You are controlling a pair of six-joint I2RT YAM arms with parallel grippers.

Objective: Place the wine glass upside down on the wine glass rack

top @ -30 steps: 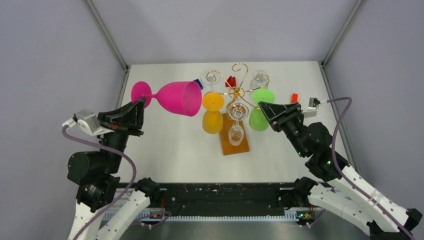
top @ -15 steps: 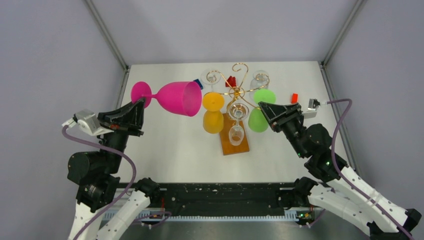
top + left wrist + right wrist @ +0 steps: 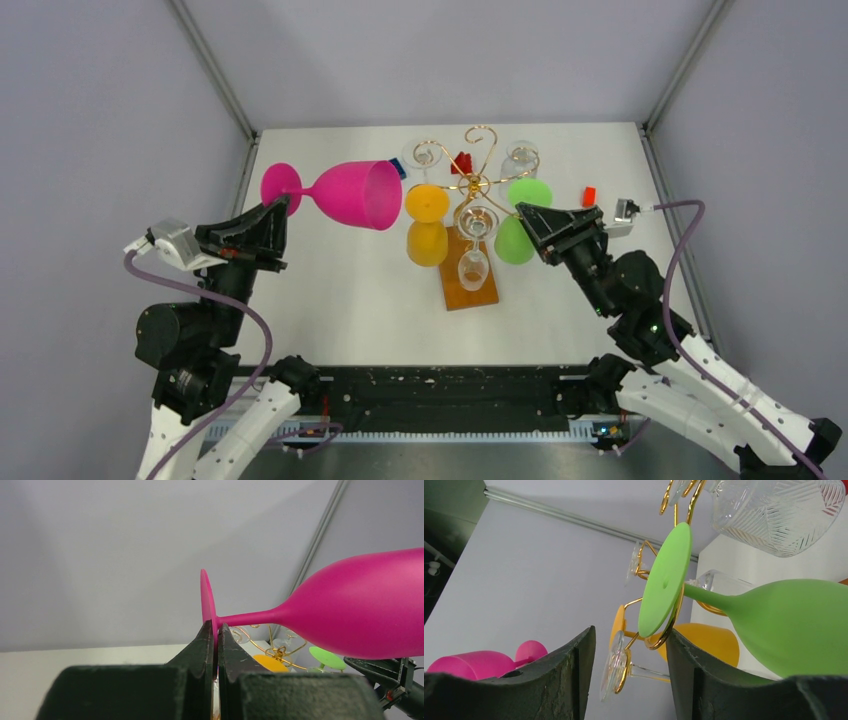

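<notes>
A pink wine glass (image 3: 350, 193) lies sideways in the air left of the wine glass rack (image 3: 470, 182), a gold wire stand on a wooden base (image 3: 470, 290). My left gripper (image 3: 281, 208) is shut on the rim of its foot; the left wrist view shows the fingertips (image 3: 216, 626) pinching that pink glass (image 3: 350, 600). A green glass (image 3: 518, 238) hangs upside down on the rack's right arm. My right gripper (image 3: 528, 214) stands open just beside its foot. In the right wrist view the green foot (image 3: 665, 580) sits in a gold hook above the gripper (image 3: 630, 635), touching neither finger.
An orange glass (image 3: 426, 226) and a clear glass (image 3: 473, 255) also hang on the rack, with two more clear glasses (image 3: 520, 156) further back. Red blocks (image 3: 461, 162) (image 3: 589, 195) lie on the table behind the rack. Enclosure walls close the left, right and far sides.
The right gripper's jaws have spread wider around the green glass's foot. The left arm and pink glass have not moved.
</notes>
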